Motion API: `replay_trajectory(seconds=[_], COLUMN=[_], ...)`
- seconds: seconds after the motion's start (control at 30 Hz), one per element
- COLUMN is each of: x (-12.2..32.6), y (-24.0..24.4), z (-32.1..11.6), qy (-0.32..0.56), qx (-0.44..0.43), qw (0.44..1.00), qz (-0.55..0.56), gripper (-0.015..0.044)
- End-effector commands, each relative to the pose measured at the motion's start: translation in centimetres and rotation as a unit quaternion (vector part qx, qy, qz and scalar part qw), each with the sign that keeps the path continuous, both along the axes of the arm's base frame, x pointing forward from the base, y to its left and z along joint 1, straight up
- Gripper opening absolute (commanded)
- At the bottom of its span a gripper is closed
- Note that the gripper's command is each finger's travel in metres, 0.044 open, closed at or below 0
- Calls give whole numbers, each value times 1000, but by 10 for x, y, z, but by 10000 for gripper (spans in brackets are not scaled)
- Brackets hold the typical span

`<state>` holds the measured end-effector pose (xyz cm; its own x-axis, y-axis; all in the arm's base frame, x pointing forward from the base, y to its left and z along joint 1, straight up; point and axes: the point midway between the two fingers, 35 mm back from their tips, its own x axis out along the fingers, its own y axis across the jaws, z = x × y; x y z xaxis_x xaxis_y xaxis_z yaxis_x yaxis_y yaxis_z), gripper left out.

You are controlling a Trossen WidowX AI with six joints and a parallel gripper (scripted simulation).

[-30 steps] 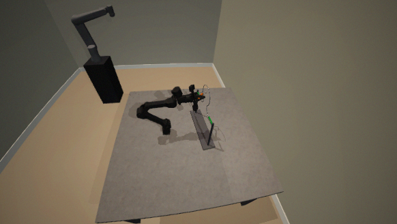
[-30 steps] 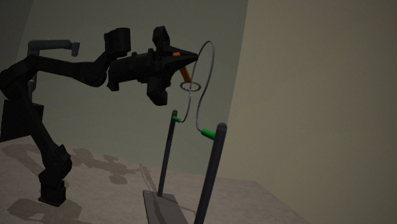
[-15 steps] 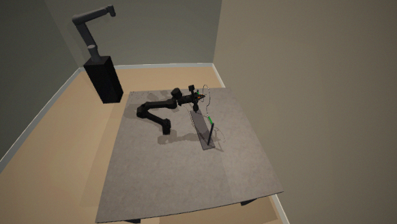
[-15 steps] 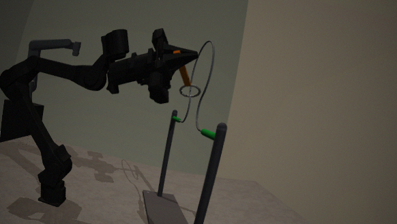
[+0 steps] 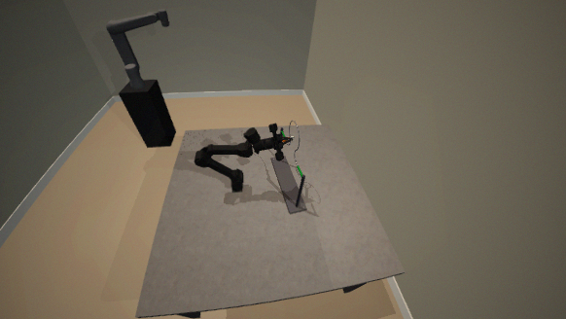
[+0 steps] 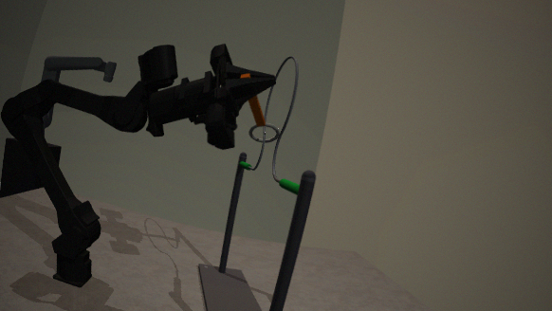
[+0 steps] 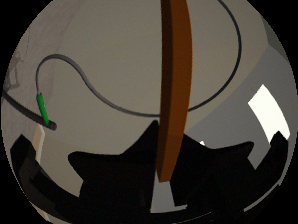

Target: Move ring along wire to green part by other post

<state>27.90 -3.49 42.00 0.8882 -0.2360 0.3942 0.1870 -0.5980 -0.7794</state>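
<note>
The arm (image 6: 114, 106) reached out from its base on the bench (image 5: 253, 253), its fingers (image 6: 266, 80) clenched on the top of the orange handle (image 6: 256, 110); the handle hung down and slightly forward from the grip, with the ring (image 6: 265, 133) at its lower end, held level and well above the bench; in the exterior view the grey wire (image 6: 290, 90) rose from the far post (image 6: 232, 209), crossed through the ring, swept up into a tall loop past the fingers and fell back to the near post (image 6: 294, 237); whether ring and wire touched at the crossing could not be told; the ring sat on the thin grey stretch above the far green sleeve (image 6: 245, 165), clear of both green parts; the near green sleeve (image 6: 288, 185) lay lower and to the right, just beside the top of its post; both posts stood upright on a dark base plate (image 5: 288, 185) on the bench; from the wrist camera the handle (image 7: 173, 83) ran as a long orange bar down the middle of the picture, the wire (image 7: 100, 92) curving behind it to one green sleeve (image 7: 44, 110) at left; from above, the arm (image 5: 229, 153) lay folded beside the plate's far end, with a black pedestal (image 5: 147, 113) standing on the floor beyond the bench.
</note>
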Motion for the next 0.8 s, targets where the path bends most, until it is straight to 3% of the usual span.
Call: replay_trajectory(seconds=[0.0,0.77], x=[0,4], y=[-5,-31], z=[-6,-73], qy=[-1,24], qx=[16,235], qw=[1000,972], qz=[2,4], gripper=[-150,-150])
